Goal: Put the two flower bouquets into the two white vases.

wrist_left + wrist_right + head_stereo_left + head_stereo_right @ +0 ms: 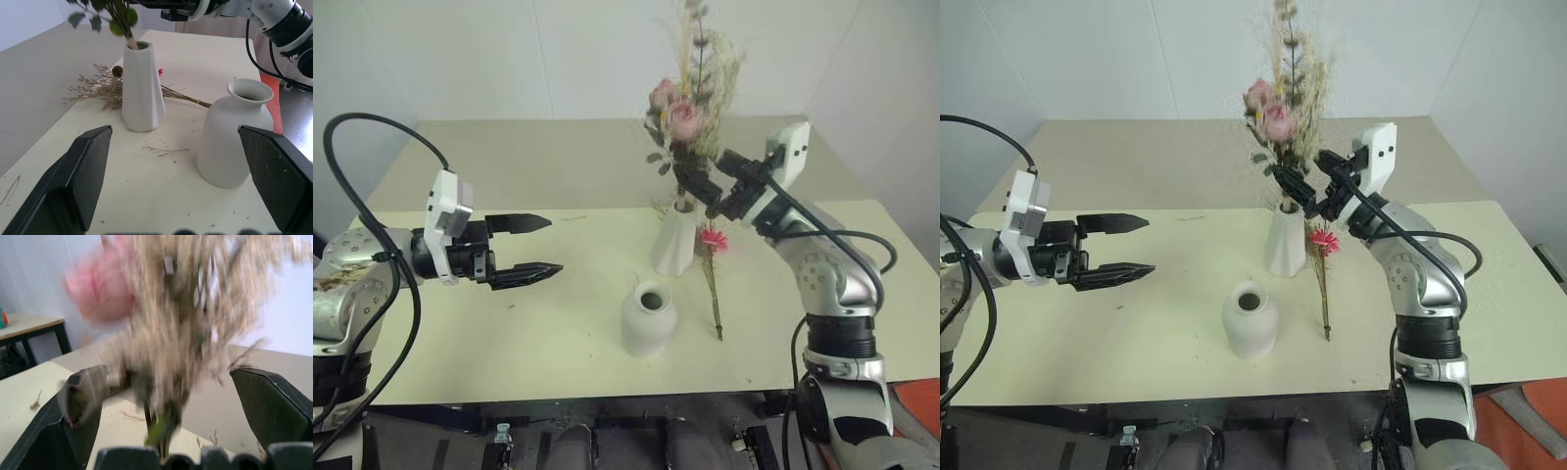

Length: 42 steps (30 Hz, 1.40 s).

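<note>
Lying flat on the tabletop (pixel 460 362) just below the right pincer (pixel 709 189), whose jaws gape wide around the rose bouquet (pixel 683 117) standing in the tall vase (pixel 677 241), the gerbera bouquet (pixel 712 262) points its stems toward the robot, beside the empty round vase (pixel 647 318).

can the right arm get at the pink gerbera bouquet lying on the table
Probably yes. The sparse pink gerbera bouquet lies flat just below the open right gripper, beside the tall white conical vase, with nothing covering it.

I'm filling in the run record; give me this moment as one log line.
rose bouquet: in tall vase | right gripper: open | gerbera bouquet: on table | round vase: empty | left gripper: open
</note>
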Tool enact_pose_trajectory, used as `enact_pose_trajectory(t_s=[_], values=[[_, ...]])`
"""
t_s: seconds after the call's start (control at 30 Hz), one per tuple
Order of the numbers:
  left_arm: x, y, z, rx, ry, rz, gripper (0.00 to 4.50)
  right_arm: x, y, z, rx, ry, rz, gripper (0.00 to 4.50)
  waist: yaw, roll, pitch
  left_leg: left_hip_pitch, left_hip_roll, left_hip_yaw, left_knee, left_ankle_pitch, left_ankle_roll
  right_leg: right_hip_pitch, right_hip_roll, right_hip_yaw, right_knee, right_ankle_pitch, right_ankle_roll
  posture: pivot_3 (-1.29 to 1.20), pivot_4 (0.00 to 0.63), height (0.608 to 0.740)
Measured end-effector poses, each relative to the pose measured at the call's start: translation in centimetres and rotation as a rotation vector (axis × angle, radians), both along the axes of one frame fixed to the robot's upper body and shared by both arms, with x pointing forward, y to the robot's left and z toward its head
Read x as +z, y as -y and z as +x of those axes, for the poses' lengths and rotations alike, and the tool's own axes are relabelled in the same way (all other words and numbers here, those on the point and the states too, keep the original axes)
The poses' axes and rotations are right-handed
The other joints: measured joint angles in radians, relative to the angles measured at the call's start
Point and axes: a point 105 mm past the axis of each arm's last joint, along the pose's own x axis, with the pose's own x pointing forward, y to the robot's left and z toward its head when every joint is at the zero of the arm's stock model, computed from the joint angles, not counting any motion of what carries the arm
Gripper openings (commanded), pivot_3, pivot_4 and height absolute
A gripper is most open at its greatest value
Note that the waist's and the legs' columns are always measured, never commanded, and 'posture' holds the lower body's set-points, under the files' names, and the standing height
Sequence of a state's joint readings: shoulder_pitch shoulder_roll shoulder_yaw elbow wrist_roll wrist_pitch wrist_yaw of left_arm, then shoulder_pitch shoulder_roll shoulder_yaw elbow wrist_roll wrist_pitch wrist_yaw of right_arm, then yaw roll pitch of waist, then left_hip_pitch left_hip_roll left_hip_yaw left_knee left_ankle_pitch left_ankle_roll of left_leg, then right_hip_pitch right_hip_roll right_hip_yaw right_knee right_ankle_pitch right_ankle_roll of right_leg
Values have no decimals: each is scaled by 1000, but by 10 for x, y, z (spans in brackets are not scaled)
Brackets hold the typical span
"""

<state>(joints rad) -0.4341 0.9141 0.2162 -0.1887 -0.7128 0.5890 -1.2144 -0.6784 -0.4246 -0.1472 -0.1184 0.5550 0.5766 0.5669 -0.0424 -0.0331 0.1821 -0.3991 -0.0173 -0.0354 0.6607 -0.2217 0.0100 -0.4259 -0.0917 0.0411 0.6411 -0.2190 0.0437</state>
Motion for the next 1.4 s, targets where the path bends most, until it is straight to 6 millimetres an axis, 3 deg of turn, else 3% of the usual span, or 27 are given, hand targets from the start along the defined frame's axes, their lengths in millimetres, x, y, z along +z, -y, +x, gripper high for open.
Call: enact_pose_trajectory(t_s=[0.23,0.37,0.47,0.6,0.7,1.07,1.17,1.4], values=[[0,0,-1,-8,-1,-1,4500,-23,35,-34,36,-187,-151,4483,5,0,0,0,0,0,0,0,0,1,0,0,-1,0,0,0,150,740],[0,0,-2,-21,5,0,4500,-34,54,-49,59,-407,-289,4483,-1,0,0,1,1,1,0,0,0,2,1,0,-1,0,0,0,150,740],[1,0,-3,-33,9,-2,4500,-57,60,-49,24,-630,-432,4483,-6,0,0,2,2,2,0,0,0,2,2,1,-2,0,0,0,150,740],[1,2,-5,-52,9,-10,4500,-85,62,-33,-69,-825,-502,4483,-3,-1,0,1,2,3,0,0,0,1,1,1,-3,0,0,0,150,740],[1,3,-6,-66,9,-14,4500,-95,56,-26,-88,-929,-530,4483,0,-1,0,-2,1,2,0,0,0,-1,1,0,-3,0,0,0,150,740],[10,6,-13,-133,36,-83,4500,-133,26,-21,-70,-1088,-632,4483,2,-1,0,-5,0,0,0,0,1,-1,0,-1,-7,2,1,0,150,740],[15,3,-21,-183,39,-94,4500,-135,26,-19,-79,-1088,-630,3910,0,-1,0,-4,0,0,0,0,1,0,0,-1,-8,3,1,0,150,740],[20,-9,-39,-255,25,-43,4500,-137,37,-13,-145,-1102,-613,1596,-1,-1,0,-4,1,0,0,0,1,0,1,-1,-9,3,1,0,150,740]])
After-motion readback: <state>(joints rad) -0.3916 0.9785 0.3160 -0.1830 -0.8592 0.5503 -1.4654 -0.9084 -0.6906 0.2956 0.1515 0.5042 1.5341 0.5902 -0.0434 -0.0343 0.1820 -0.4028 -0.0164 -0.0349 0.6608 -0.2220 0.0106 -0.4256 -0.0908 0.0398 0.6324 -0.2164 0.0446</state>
